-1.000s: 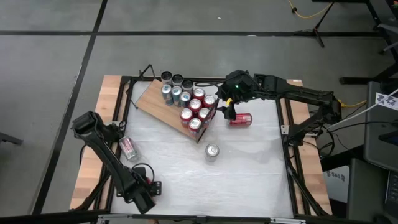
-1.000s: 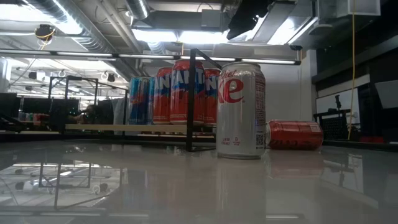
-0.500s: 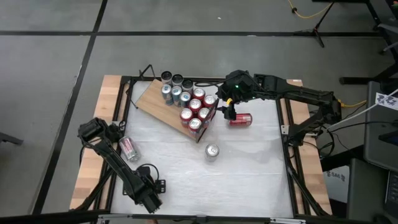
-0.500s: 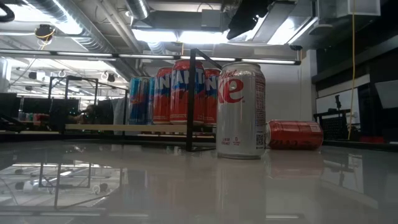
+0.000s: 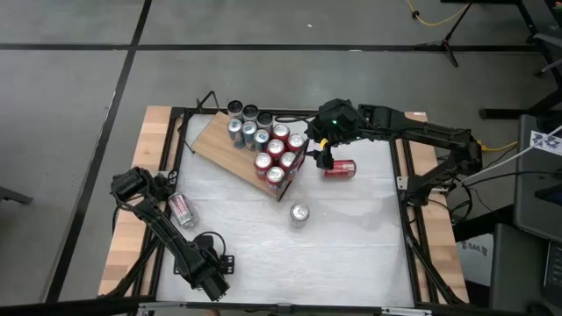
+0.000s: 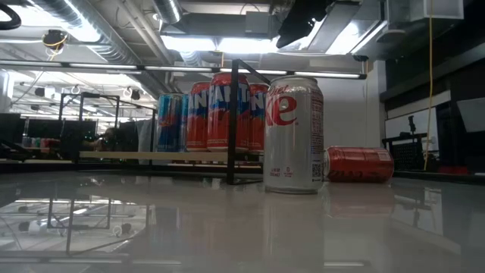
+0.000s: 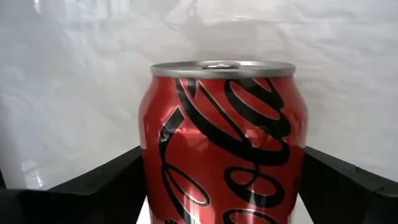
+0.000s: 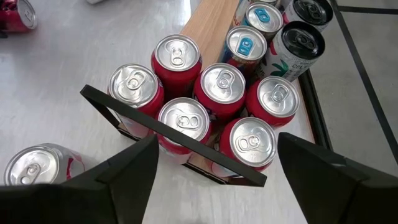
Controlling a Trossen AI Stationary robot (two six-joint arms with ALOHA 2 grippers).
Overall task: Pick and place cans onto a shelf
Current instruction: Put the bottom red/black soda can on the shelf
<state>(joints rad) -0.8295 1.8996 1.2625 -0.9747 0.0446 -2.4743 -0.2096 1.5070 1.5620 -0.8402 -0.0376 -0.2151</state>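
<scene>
A red can (image 7: 222,137) lies on its side on the white table near the left edge, also seen from above (image 5: 182,211). My left gripper (image 5: 165,193) points down over it, open, with one finger on each side of the can's body. The shelf (image 5: 219,140) lies at the far middle and carries several upright cans (image 5: 274,151). My right gripper (image 5: 320,160) hovers open above the shelf's black-framed corner (image 8: 180,138) and holds nothing. A silver can (image 5: 300,213) stands on the table. Another red can (image 5: 340,168) lies to the right of the shelf. My left gripper comes from above, pointing down, with its two fingers (image 7: 99,183) across the lying can, beside the body's two sides (image 7: 155,174). The can rests on the table, its silver top end (image 7: 221,65) pointing away. Whether the fingers touch it, I cannot tell.
Three dark cans (image 5: 244,110) stand at the shelf's far edge. In the low view the silver can (image 6: 293,135) stands in front of the framed shelf (image 6: 231,121), with the lying red can (image 6: 359,164) to its right. The near half of the table (image 5: 351,254) has cans on it.
My left gripper has come down over the lying red can at the table's left side, then kept still. The can has not moved.
</scene>
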